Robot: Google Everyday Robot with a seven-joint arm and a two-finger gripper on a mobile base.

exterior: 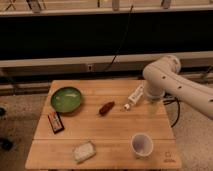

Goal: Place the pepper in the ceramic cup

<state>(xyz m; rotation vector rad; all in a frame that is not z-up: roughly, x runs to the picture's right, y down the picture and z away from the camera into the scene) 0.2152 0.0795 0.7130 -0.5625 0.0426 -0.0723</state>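
The pepper point(106, 108) is small, dark red-brown and tapered, and lies near the middle of the wooden table point(115, 135). The ceramic cup point(141, 145) is white and stands upright near the front right corner, with nothing showing inside. My gripper point(152, 106) hangs from the white arm over the table's right side, just right of the white tube point(134, 96). It is well right of the pepper and behind the cup. It holds nothing that I can see.
A green bowl point(66, 99) stands at the back left. A dark flat packet point(55, 122) lies at the left edge and a pale wrapped block point(84, 151) at the front. A dark wall and cables are behind the table.
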